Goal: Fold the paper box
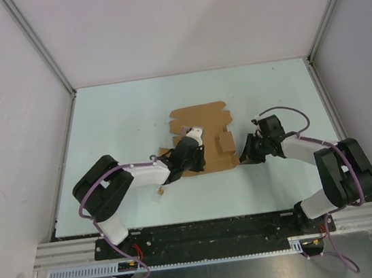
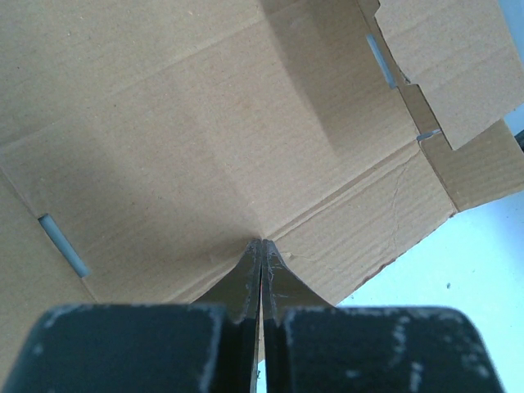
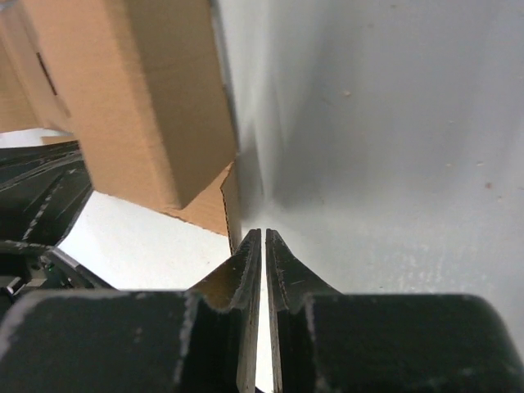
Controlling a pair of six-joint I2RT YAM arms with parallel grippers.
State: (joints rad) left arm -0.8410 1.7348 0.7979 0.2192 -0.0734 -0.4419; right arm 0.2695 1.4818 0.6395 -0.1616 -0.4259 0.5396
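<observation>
The paper box (image 1: 202, 118) lies as an unfolded sheet mid-worktop (image 1: 119, 124), about as wide as deep, with a side flap (image 1: 226, 142) raised on its right. The left end effector (image 2: 262, 244) is fully closed, holding nothing, tips pressed on the sheet. The right end effector (image 3: 263, 234), just beside the sheet's right edge, is nearly closed, with nothing seen between its fingers. A small brown scrap (image 1: 160, 192) lies near the left arm.

Free table (image 1: 121, 113) left of and beyond the paper box (image 1: 200, 118); left arm (image 1: 146, 175) over its near-left corner
</observation>
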